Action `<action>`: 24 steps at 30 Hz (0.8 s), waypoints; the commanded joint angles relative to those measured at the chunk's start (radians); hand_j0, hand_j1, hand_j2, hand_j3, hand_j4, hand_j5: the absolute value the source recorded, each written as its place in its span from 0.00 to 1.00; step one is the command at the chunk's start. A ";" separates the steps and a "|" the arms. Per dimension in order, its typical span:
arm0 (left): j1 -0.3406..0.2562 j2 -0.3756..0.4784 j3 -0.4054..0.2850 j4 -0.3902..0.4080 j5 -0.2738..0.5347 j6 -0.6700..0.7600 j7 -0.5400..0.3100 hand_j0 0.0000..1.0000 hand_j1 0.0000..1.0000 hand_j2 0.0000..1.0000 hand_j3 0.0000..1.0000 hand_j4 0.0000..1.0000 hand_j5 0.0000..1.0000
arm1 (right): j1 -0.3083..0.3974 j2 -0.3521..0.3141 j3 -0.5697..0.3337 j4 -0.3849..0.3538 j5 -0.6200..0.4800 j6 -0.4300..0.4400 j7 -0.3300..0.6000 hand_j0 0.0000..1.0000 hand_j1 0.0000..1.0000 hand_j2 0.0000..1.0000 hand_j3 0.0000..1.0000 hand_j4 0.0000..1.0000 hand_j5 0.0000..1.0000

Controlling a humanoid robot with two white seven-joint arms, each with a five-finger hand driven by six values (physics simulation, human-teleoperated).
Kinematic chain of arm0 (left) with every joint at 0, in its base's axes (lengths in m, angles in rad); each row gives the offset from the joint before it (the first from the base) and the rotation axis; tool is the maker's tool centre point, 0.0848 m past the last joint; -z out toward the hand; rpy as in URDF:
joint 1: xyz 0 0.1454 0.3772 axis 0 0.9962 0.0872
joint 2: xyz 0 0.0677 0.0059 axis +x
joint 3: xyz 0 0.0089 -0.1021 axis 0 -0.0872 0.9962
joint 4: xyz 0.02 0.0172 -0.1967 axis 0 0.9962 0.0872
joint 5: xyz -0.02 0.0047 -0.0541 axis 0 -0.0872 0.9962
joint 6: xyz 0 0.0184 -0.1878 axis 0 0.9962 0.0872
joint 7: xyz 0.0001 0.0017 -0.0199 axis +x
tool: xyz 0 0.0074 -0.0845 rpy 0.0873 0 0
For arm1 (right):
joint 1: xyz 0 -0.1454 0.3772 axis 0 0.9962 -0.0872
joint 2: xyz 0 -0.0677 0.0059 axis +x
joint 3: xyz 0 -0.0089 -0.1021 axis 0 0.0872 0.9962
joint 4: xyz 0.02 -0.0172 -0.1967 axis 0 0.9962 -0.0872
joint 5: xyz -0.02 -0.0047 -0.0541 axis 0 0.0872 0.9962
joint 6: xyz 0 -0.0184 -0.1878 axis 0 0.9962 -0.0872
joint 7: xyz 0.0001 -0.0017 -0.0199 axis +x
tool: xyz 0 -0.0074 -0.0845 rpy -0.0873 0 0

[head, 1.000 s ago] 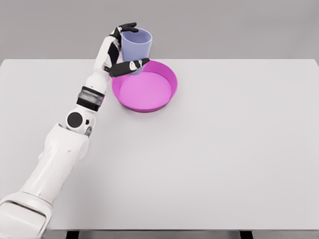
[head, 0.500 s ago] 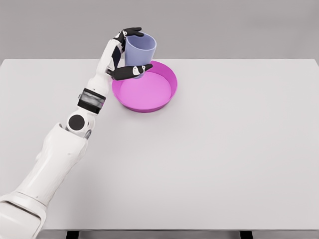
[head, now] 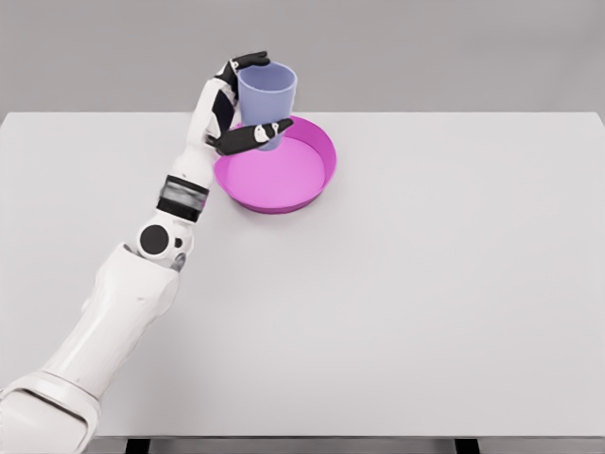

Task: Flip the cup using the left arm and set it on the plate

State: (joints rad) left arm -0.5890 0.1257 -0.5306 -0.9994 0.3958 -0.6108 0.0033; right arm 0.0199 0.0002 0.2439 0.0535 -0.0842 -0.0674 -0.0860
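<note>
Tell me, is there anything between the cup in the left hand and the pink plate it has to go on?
Nothing visible. The left hand holds the cup upright over the plate's far left rim, with no other object between them.

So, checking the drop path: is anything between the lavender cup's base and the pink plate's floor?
Nothing in the head view: the lavender cup in the left hand sits over the bare pink plate.

The cup's (head: 267, 95) base showed below a finger (head: 253, 137) of the left hand (head: 232, 109), but contact with the plate (head: 326, 156) could not be judged. The palm side was concealed. The left arm's shoulder ran off the lower-left edge.
</note>
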 commanded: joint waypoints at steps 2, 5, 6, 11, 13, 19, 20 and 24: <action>0.000 -0.015 0.001 0.001 0.008 0.000 -0.002 0.60 0.60 0.60 0.60 0.60 0.60 | 0.000 0.000 0.000 0.000 0.000 0.000 0.000 1.00 1.00 1.00 1.00 1.00 1.00; 0.002 -0.024 0.000 0.021 0.008 0.000 -0.005 0.61 0.61 0.61 0.61 0.61 0.61 | 0.000 0.000 0.000 0.000 0.000 0.000 0.000 1.00 1.00 1.00 1.00 1.00 1.00; 0.002 -0.031 0.001 0.024 0.006 0.000 -0.002 0.61 0.61 0.61 0.61 0.61 0.61 | 0.000 0.000 0.000 0.000 0.000 0.000 0.000 1.00 1.00 1.00 1.00 1.00 1.00; -0.002 -0.058 0.015 0.070 0.006 0.000 0.014 0.60 0.60 0.60 0.60 0.60 0.60 | 0.000 0.000 0.000 0.000 0.000 0.000 0.000 1.00 1.00 1.00 1.00 1.00 1.00; -0.002 -0.069 0.017 0.087 0.008 0.000 0.024 0.60 0.60 0.60 0.60 0.60 0.60 | 0.000 0.000 0.000 0.000 0.000 0.000 0.000 1.00 1.00 1.00 1.00 1.00 1.00; -0.002 -0.071 0.018 0.079 0.003 0.000 0.015 0.58 0.58 0.58 0.58 0.58 0.58 | 0.000 0.000 0.000 0.000 0.000 0.000 0.000 1.00 1.00 1.00 1.00 1.00 1.00; -0.002 -0.069 0.018 0.081 0.001 0.000 0.014 0.58 0.58 0.58 0.58 0.58 0.58 | 0.000 0.000 0.000 0.000 0.000 0.000 0.000 1.00 1.00 1.00 1.00 1.00 1.00; -0.008 -0.071 0.035 0.085 -0.005 0.000 0.012 0.58 0.58 0.58 0.58 0.58 0.58 | 0.000 0.000 0.000 0.000 0.000 0.000 0.000 1.00 1.00 1.00 1.00 1.00 1.00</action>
State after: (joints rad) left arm -0.5967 0.0562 -0.5058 -0.9149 0.3968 -0.6107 0.0160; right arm 0.0199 0.0002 0.2439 0.0535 -0.0842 -0.0674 -0.0860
